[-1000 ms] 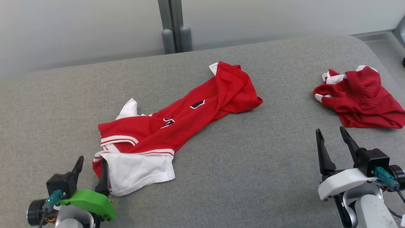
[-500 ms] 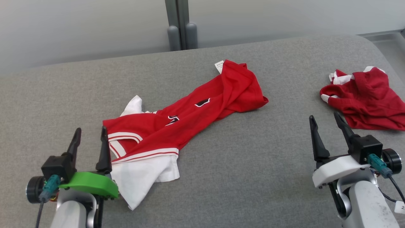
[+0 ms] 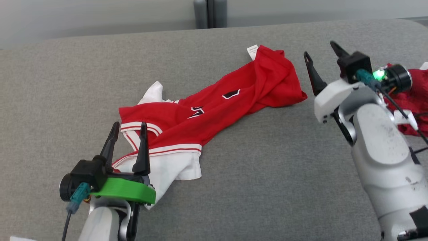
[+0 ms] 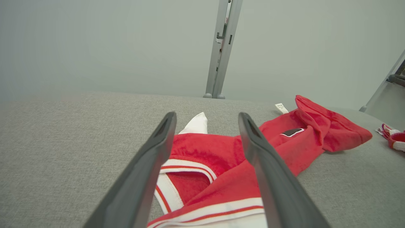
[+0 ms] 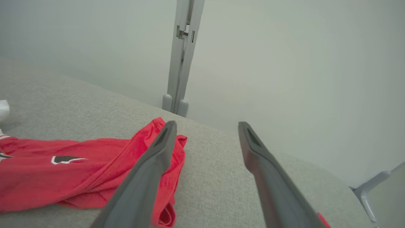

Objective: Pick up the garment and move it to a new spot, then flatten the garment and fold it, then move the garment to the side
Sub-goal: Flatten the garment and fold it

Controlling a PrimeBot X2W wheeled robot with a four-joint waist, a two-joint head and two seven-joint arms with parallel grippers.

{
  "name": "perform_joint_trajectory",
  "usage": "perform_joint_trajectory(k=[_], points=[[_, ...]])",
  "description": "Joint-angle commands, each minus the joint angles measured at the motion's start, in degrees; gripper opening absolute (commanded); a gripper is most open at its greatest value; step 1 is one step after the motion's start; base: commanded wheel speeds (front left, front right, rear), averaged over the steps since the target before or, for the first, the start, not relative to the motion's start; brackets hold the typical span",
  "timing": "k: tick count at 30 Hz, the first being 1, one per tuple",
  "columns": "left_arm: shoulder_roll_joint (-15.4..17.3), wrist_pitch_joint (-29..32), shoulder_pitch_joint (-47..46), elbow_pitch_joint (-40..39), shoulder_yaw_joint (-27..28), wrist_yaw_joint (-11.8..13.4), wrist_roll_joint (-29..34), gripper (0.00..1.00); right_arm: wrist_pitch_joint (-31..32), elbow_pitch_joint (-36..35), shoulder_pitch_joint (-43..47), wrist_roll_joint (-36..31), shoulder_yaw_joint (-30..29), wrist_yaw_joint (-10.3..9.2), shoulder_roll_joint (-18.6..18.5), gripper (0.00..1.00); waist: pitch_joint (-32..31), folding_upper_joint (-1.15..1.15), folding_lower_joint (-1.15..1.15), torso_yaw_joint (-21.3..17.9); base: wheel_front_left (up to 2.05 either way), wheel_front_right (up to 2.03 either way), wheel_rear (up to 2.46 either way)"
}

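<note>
Grasp setup: with the crumpled red-and-white jersey garment slantwise on the grey fabric worktop and both jaws apart, bring your left gripper onto its striped near end and your right gripper onto its far red end, pinching edges only.

From above and behind the left gripper and right gripper, the head view looks down on the grey surface. Each wrist view sits low behind its own fingers, facing along them: the left close over the near end of the red garment, the right beside its far end. All three share the red garment and the grey post beyond.
</note>
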Motion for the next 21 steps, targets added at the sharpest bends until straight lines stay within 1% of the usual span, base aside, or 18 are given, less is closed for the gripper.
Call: perform_joint_trajectory(k=[1, 5, 11, 17, 21], points=[[0.0, 0.0, -1.7, -0.7, -0.5, -0.3, -0.4, 1.00, 0.9, 2.5, -3.2, 0.5, 1.2, -0.09, -0.8, 1.00, 4.3, 0.00, 0.00, 4.3, 0.00, 0.00, 0.00], [0.0, 0.0, -3.2, -1.9, -2.6, -0.2, -2.6, 1.00, 2.6, 10.0, -11.1, 1.7, 4.6, -0.08, -2.3, 1.00, 7.2, 0.00, 0.00, 7.6, 0.00, 0.00, 0.00], [-0.1, 0.0, -4.3, -2.9, -5.7, 0.8, -4.5, 1.00, 4.2, 20.4, -18.6, 3.3, 8.1, -0.09, -3.9, 1.00, 9.8, 0.00, 0.00, 11.4, 0.00, 0.00, 0.00], [-0.1, 0.0, -4.9, -3.1, -8.4, 1.5, -5.4, 1.00, 4.6, 28.0, -23.1, 3.9, 9.7, -0.09, -3.8, 1.00, 11.6, 0.00, 0.00, 13.1, 0.00, 0.00, 0.00], [-0.1, 0.0, -5.4, -3.0, -9.6, 1.8, -5.9, 1.00, 5.3, 32.0, -25.1, 3.5, 9.1, -0.09, -4.5, 1.00, 12.1, 0.00, 0.00, 13.4, 0.00, 0.00, 0.00]])
